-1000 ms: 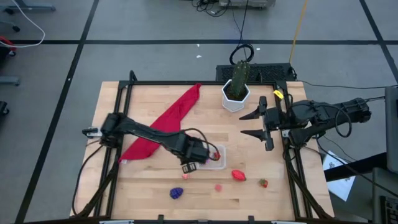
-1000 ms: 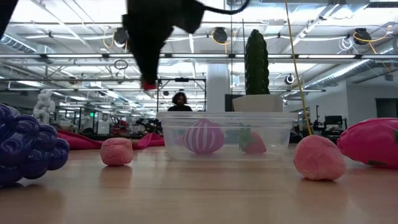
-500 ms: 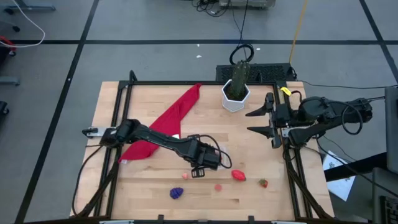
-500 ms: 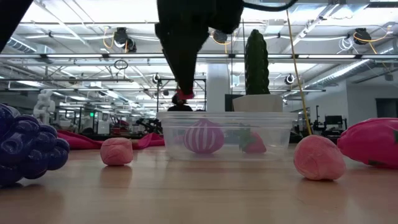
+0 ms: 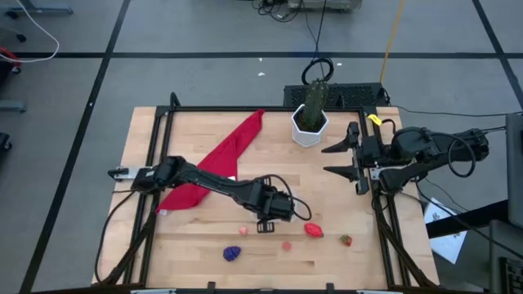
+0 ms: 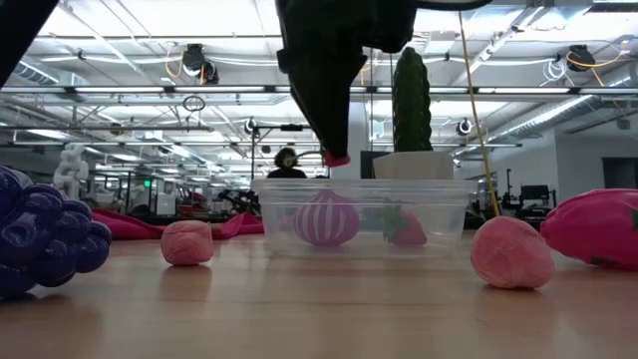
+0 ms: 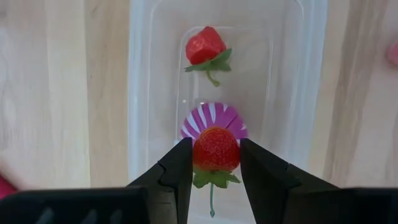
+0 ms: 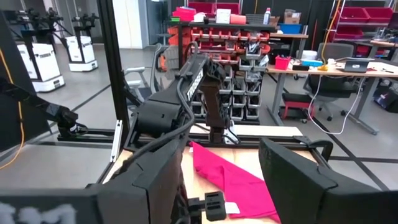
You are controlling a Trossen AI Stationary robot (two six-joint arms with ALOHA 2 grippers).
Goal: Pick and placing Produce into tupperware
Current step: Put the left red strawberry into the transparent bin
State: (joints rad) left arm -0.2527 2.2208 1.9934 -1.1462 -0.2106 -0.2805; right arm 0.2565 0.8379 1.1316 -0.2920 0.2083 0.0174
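My left gripper (image 7: 216, 142) is shut on a small red strawberry (image 7: 215, 153) and hangs over the clear tupperware (image 7: 144, 93). In the low view the gripper (image 6: 336, 158) sits just above the tupperware's rim (image 6: 364, 183). Another strawberry (image 7: 205, 46) and a purple-and-white striped bulb (image 7: 211, 117) lie on the tupperware's floor. From above, the left gripper (image 5: 274, 209) hides the tupperware. My right gripper (image 5: 328, 160) is open and waits above the table's right side. My left gripper pinches the strawberry's red body (image 7: 200, 149) between its two fingers (image 7: 179, 169), coming from above and pointing down. The fruit is lifted clear, with its green leaves and stem (image 7: 211, 186) sticking out past the fingers, above the striped bulb.
Loose produce lies near the table's near edge: purple grapes (image 5: 232, 253), a pink piece (image 5: 287, 244), a red piece (image 5: 313, 230), a tiny strawberry (image 5: 346, 240). A red cloth (image 5: 216, 159) lies at left, and a white cactus pot (image 5: 310, 124) stands at the far edge.
My left gripper has carried the strawberry toward the table's right and slightly down, from beside the tupperware to over it, staying shut. My right arm has drawn back a little toward the table's right edge.
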